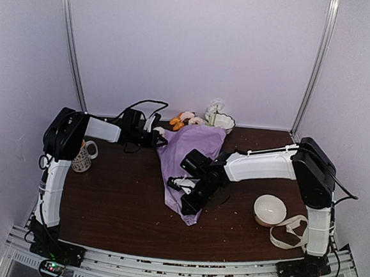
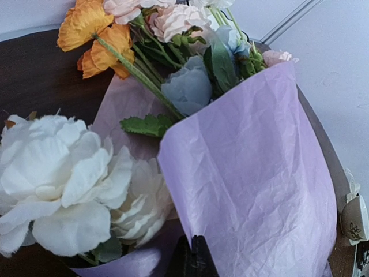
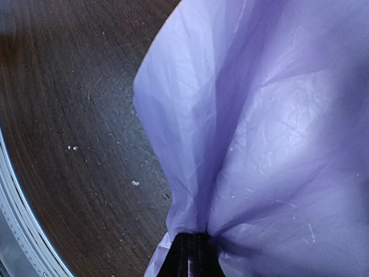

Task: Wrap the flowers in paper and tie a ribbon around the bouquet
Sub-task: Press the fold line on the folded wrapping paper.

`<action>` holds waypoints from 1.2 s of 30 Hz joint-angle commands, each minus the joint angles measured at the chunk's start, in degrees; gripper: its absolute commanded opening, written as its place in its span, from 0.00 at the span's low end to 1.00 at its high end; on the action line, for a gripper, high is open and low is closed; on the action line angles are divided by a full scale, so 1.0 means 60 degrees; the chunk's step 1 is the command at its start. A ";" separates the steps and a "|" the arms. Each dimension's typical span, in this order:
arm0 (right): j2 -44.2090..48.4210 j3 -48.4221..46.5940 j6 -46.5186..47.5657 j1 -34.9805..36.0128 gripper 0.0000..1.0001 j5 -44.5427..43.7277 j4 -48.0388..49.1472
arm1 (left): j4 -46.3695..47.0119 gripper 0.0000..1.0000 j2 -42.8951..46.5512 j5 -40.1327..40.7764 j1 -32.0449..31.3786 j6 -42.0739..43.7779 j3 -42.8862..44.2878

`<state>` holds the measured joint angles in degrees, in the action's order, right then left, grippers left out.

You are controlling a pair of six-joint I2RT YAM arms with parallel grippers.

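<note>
Although the paper is already folded round the flowers into a cone, the bouquet is not yet tied. It lies mid-tabletop, blooms toward the far wall and narrow end toward the near edge. The left fingers are closed and appear to pinch the paper's edge at the wide far end. The right fingers are closed on a gather of paper near the narrow end. The ribbon lies loose at the near right, by the right arm's base and just right of a white bowl, well apart from the bouquet. I judge the wrapping nearly finished and the tying all to come. The tabletop is dark wood flecked with pale crumbs, with a mug at its left and plain pale walls around.
</note>
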<state>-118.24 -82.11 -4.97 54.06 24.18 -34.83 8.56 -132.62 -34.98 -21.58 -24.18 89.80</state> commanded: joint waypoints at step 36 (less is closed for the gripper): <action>-0.0111 0.0299 0.0295 0.0208 0.07 -0.1020 -0.0593 | -0.0559 0.57 0.2774 -0.2098 -0.1806 0.0591 -0.4348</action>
<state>-118.06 -82.04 -2.94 54.96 21.91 -36.34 8.64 -114.93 -45.52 -31.16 -24.16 61.43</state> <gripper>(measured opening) 0.066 0.571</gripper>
